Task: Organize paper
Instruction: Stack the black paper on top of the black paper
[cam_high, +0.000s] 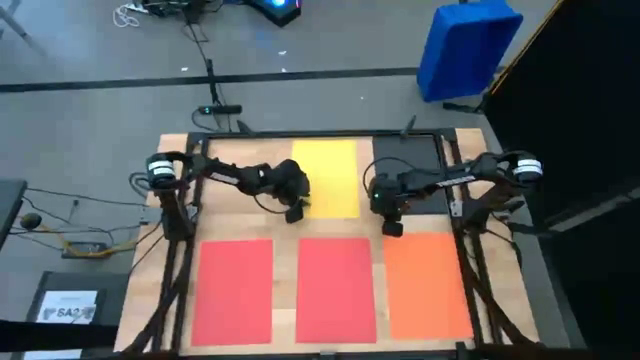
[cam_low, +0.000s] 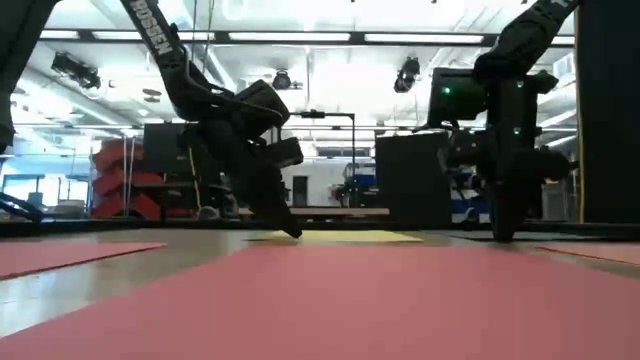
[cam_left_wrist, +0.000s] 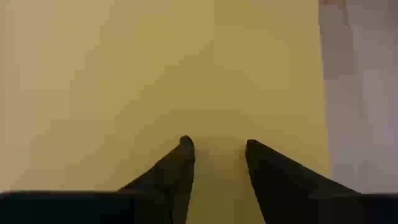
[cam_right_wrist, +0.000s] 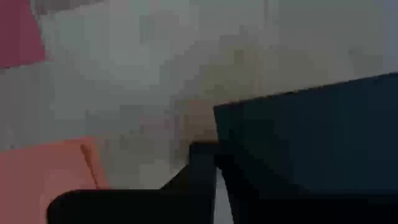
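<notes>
Yellow sheet (cam_high: 327, 175) under the left tool (cam_high: 294, 212), tilted down, fingers narrowly apart; right tool (cam_high: 392, 227) closed, seemingly pinching the black sheet (cam_right_wrist: 323, 134).

Legible markings: white capitals on my left arm (cam_low: 160, 35), partly cut off in the low view, appear to read "TROSSEN". A white label (cam_high: 67, 306) on the dark box (cam_high: 60, 300) on the floor left of my counter begins "SA"; the rest is unreadable.
</notes>
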